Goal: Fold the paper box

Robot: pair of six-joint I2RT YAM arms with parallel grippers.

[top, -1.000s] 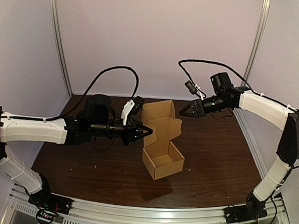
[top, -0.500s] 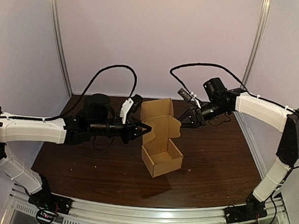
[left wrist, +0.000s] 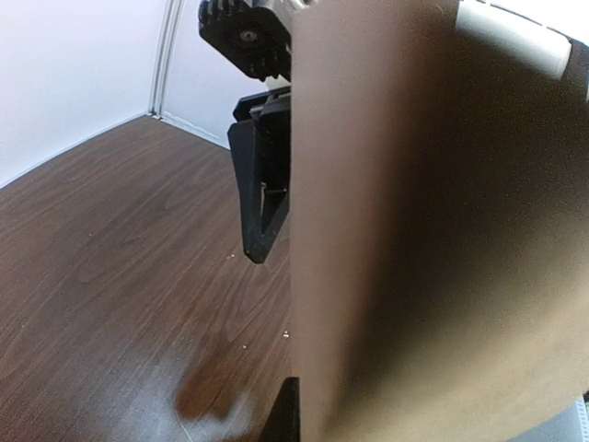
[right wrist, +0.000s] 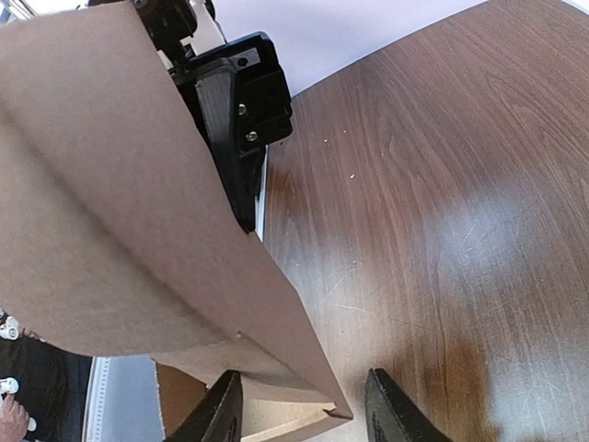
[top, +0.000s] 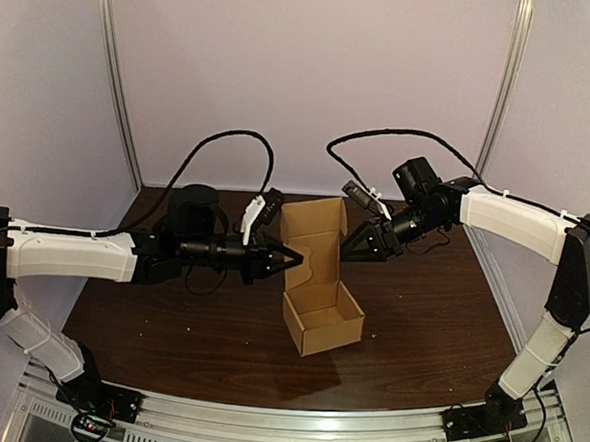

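Two arms reaching inward, left tool (top: pixel 293 260) touching box (top: pixel 321 319), right tool (top: pixel 352 252) spread

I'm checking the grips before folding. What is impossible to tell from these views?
- Left wrist view: the box hides one jaw of the left gripper; grip unclear.
- Top view: whether the right gripper touches the box is too small to tell.
- Right wrist view: the lower edge cuts off the box's base.

R gripper (top: pixel 354 250) came in from back-right, now at box (top: pixel 321 321) lid's right flap.
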